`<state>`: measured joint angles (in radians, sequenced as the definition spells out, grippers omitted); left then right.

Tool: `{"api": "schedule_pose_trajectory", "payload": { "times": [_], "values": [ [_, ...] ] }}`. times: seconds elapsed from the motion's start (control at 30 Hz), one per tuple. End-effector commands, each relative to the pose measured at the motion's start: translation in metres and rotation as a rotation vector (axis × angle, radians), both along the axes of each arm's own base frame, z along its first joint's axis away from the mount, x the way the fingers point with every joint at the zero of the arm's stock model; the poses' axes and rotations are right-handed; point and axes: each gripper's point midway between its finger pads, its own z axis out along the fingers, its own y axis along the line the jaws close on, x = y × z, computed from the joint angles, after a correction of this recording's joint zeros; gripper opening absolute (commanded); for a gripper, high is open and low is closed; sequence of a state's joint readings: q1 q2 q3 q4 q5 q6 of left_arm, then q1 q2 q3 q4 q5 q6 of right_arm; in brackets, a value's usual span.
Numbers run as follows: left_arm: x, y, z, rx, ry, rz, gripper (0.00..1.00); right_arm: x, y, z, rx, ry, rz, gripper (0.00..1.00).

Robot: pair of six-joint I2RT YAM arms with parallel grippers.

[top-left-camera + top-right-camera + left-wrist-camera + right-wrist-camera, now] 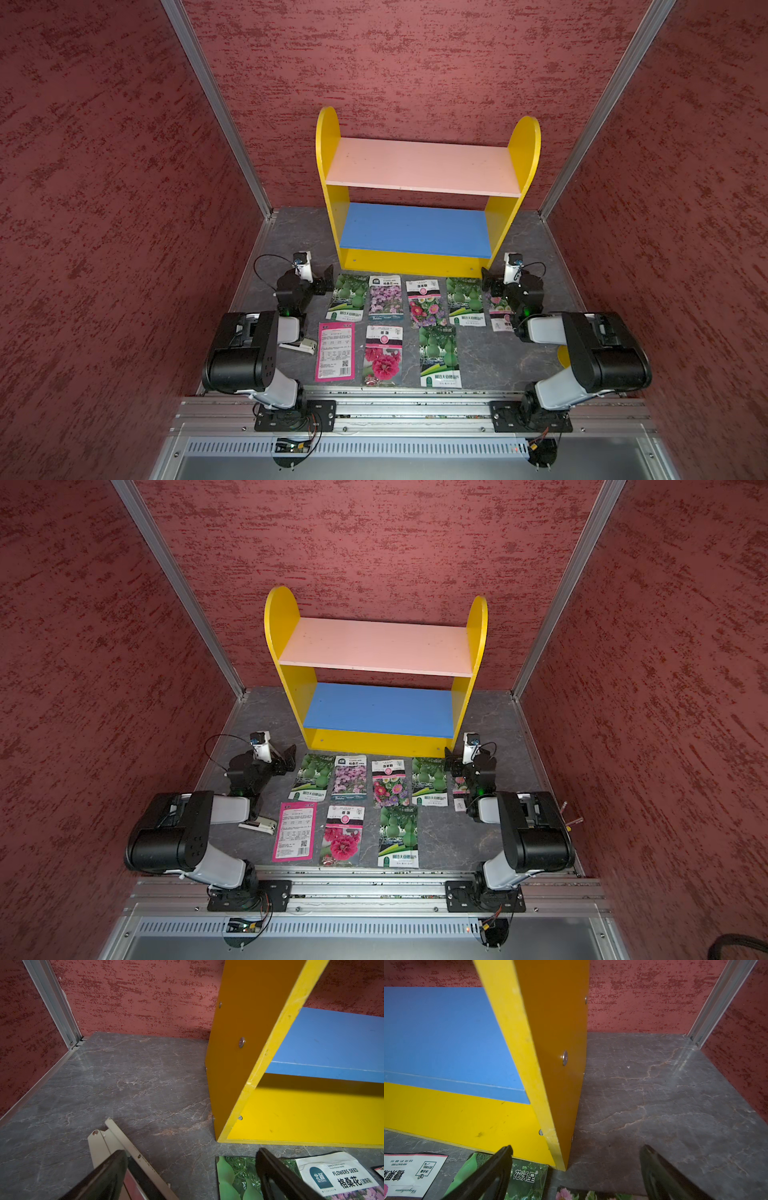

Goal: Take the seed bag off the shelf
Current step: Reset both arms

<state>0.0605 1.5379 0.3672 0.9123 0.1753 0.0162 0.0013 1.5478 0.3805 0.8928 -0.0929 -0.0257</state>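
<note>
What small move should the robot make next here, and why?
Likely no reach at all, just stay parked: the shelf has its pink board and blue board bare, the seed bags lie flat on the table before it, and the left tool and right tool stand open, holding nothing.

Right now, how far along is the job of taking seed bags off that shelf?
It looks finished: on the shelf the pink board and blue board are both bare, and the seed bags lie flat on the table in front. In hand: nothing; the left gripper and right gripper are open and empty. Left: no bag visible there.
</note>
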Motion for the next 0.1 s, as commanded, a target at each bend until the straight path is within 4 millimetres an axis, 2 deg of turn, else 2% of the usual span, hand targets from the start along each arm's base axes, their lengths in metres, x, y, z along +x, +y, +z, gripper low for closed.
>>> {"api": "schedule_pose_trajectory", "payload": {
  "times": [0.0,0.07],
  "values": [
    [0.0016,-0.0001,0.0028,0.015,-0.009,0.002,1.0,0.0044,-0.0056,0.0074,0.004,-0.024,-0.026,0.99],
    [0.0016,-0.0006,0.0034,0.015,-0.01,0.0,1.0,0.0036,-0.0057,0.0078,0.005,-0.028,-0.026,0.98]
  ]
}}
